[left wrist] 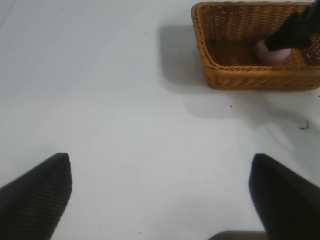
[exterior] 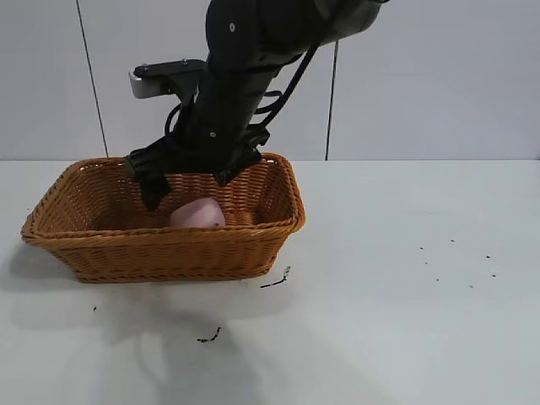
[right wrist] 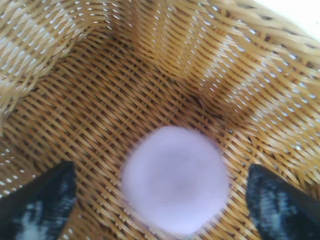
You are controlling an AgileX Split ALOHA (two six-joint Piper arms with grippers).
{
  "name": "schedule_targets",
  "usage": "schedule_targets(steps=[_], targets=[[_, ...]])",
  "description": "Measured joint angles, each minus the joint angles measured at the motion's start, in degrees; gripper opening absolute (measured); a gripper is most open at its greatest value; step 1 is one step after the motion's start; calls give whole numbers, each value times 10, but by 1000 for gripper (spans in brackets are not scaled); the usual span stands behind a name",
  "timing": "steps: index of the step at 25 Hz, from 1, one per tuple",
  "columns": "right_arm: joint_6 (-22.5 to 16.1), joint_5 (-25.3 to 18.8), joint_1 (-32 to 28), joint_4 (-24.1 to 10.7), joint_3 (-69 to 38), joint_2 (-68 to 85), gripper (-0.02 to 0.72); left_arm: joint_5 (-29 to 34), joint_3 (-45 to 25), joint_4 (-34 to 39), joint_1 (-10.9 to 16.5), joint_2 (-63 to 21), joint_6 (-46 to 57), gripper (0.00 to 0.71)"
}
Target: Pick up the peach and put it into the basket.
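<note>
The right gripper's fingers stood spread wide, one tip at the peach's nine o'clock and the other at its one o'clock, neither seen pressing on it. In the exterior view the dark right arm reached down from twelve o'clock into the basket, which sat on the white table at the picture's nine o'clock. The peach lay inside the basket, near its front wall — a soft pink lump just below the open gripper. A few dark specks lay on the table at the basket's five o'clock.

In the left wrist view the left gripper hung over bare table with its fingers spread far apart, holding nothing. The basket showed well away at one o'clock, with the peach inside it, partly hidden by the right gripper's dark finger.

In the right wrist view the peach rested on the woven basket floor — between the two parted fingers of the right gripper, with wicker showing on each side of it.
</note>
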State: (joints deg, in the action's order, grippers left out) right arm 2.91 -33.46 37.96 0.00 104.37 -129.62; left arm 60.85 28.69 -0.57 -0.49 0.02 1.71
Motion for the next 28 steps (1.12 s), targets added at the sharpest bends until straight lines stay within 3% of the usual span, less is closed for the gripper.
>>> schedule_targets(steps=[7,20,28], targets=[[-3,-24,-40,0,2,81,689,0,0,0,0,0,0,693],[-14,-108,-301,0,2,100,696,0,0,0,0,0,0,693],[-14,-172,-359,-5,2,101,696,0,0,0,0,0,0,693]])
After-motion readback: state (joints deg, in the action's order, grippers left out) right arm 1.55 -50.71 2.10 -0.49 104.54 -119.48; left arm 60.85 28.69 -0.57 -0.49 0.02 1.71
